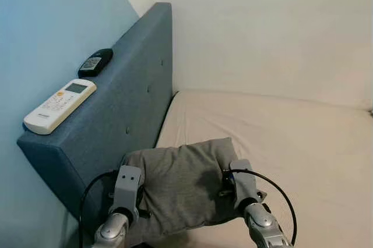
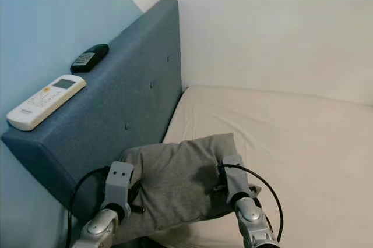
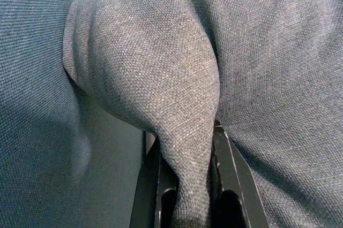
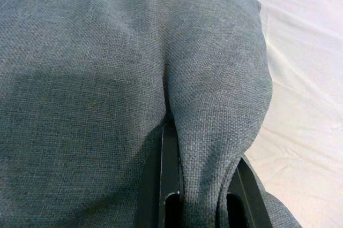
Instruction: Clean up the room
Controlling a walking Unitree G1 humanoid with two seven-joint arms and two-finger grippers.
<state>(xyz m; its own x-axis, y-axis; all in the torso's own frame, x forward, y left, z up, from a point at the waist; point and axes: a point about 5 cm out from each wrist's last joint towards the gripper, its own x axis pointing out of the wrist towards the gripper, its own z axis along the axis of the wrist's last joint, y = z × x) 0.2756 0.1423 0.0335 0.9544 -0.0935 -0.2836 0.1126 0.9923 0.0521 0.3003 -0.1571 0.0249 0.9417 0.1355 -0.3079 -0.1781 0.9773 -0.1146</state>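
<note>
A grey pillow (image 1: 180, 184) hangs between my two arms over the near corner of the cream mattress (image 1: 280, 143), close to the blue headboard (image 1: 116, 114). My left gripper (image 1: 135, 197) is shut on the pillow's left edge; in the left wrist view a fold of grey fabric (image 3: 182, 131) is pinched between its black fingers (image 3: 228, 174). My right gripper (image 1: 227, 181) is shut on the pillow's right edge, and the right wrist view shows a fold (image 4: 214, 131) squeezed between the fingers (image 4: 169, 180).
A white remote (image 1: 60, 104) and a black remote (image 1: 95, 62) lie on top of the headboard. A blue wall (image 1: 46, 27) stands to the left and a white wall (image 1: 262, 27) behind the bed. The mattress stretches bare to the right.
</note>
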